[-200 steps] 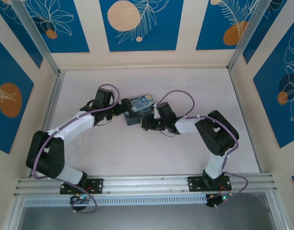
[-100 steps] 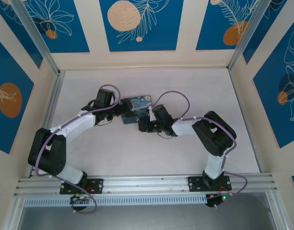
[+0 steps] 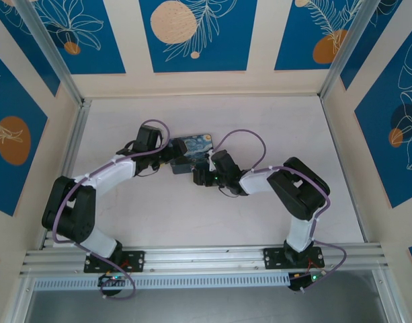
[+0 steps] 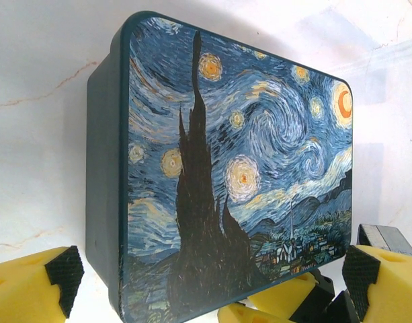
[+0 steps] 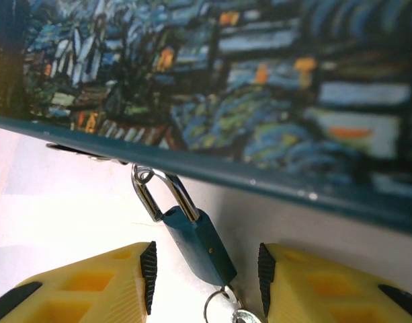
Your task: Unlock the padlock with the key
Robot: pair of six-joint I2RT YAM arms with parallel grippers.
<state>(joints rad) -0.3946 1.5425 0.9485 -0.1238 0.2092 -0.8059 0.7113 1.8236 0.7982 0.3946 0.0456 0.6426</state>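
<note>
The padlock has a dark blue-green body and a silver shackle hooked through a ring under the painted box's edge. One shackle leg sits beside its hole, out of the body. The key with its small ring hangs from the padlock's lower end. My right gripper is open, with a yellow finger on each side of the padlock, clear of it. My left gripper is open wide, straddling the near end of the box. I cannot tell if its pads touch the box.
The box lies mid-table between my left gripper and my right gripper. White tabletop surrounds it, with cage walls and aluminium rails at the edges. Under the box's near edge in the left wrist view are the right gripper's fingers.
My right arm has shifted slightly left. The box has shifted slightly left.
</note>
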